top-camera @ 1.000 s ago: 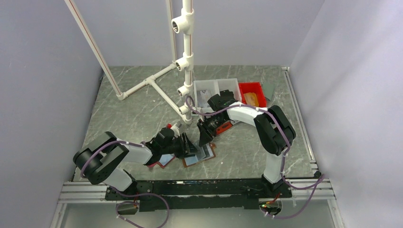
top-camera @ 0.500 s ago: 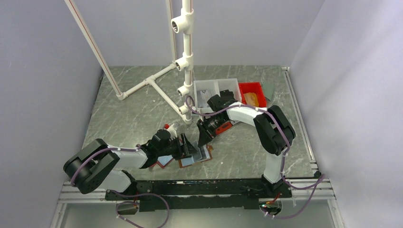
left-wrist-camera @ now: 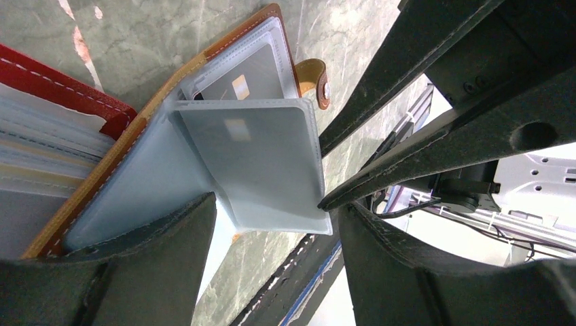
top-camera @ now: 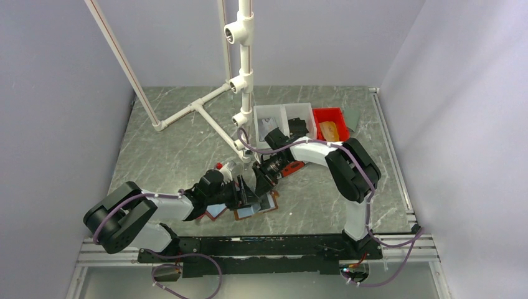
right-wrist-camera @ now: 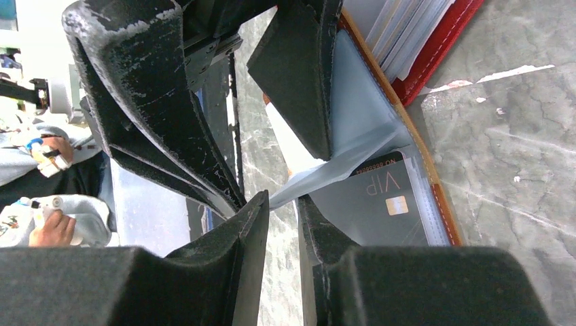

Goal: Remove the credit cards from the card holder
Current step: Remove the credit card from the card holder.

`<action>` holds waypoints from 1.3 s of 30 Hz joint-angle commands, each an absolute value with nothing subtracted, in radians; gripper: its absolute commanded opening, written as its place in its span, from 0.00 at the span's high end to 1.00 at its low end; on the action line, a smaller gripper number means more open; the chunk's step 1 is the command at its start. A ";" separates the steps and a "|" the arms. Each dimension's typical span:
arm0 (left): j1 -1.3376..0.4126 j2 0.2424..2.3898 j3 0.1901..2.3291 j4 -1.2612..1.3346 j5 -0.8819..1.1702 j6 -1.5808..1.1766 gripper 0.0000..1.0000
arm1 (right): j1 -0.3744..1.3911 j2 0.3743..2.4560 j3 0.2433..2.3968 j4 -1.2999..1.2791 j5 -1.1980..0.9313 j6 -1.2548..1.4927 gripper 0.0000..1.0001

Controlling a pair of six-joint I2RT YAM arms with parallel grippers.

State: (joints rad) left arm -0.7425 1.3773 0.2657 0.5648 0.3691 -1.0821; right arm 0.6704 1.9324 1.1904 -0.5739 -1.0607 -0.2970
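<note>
The brown leather card holder (top-camera: 266, 205) lies open on the table, its clear sleeves fanned out (left-wrist-camera: 136, 197). One sleeve (left-wrist-camera: 258, 163) stands up empty. A grey card marked VIP (right-wrist-camera: 387, 204) lies in the flat sleeve beneath. My left gripper (top-camera: 244, 192) is open (left-wrist-camera: 275, 217). One of its fingers presses on the holder's left page and the standing sleeve rises between them. My right gripper (top-camera: 260, 185) is open by a narrow gap (right-wrist-camera: 282, 204), and the standing sleeve's free corner sits at its tips.
A red wallet full of cards (top-camera: 215, 212) lies against the holder's left side (right-wrist-camera: 435, 34). A white pipe frame (top-camera: 246, 75) stands behind. White bins (top-camera: 283, 118) and a red bin (top-camera: 330, 123) sit at the back right. The table's near rail (top-camera: 261, 240) is close.
My right gripper has moved left to the holder's standing sleeve. My left arm shifted a little earlier and has since held still on the holder.
</note>
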 commanded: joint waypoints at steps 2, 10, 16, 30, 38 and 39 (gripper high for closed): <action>-0.738 1.384 0.271 0.511 0.336 -1.065 0.29 | 0.691 1.936 1.218 -0.542 -1.137 -0.286 0.75; -0.737 1.358 0.281 0.466 0.326 -1.063 0.29 | 0.728 1.940 1.215 -0.521 -1.153 -0.272 0.87; -0.738 1.318 0.284 0.416 0.310 -1.052 0.27 | 0.753 1.950 1.224 -0.530 -1.168 -0.279 0.93; -0.738 1.289 0.300 0.256 0.218 -1.072 0.28 | 0.771 1.963 1.255 -0.626 -1.263 -0.368 0.74; -0.738 1.243 0.300 0.201 0.184 -1.071 0.29 | 0.789 1.973 1.268 -0.657 -1.277 -0.394 0.74; -0.738 1.236 0.303 0.191 0.179 -1.069 0.29 | 0.792 1.974 1.270 -0.663 -1.283 -0.400 0.73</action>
